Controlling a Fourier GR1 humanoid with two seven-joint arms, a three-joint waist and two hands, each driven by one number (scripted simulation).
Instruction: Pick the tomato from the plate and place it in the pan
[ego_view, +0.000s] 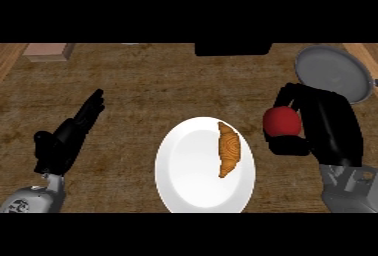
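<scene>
My right hand (325, 125) is curled round the red tomato (281, 122), holding it to the right of the white plate (184, 170) and off its rim. The grey pan (332, 72) lies at the back right, just beyond this hand, and part of its near edge is hidden by my fingers. At the left, my left hand (70, 135) rests open above the counter with its fingers straight, pointing away from me.
A brown croissant (229, 148) lies on the plate's right half. At the back left corner sits a pale wooden block (49, 51). A dark object (232, 48) stands at the counter's back edge, in the middle.
</scene>
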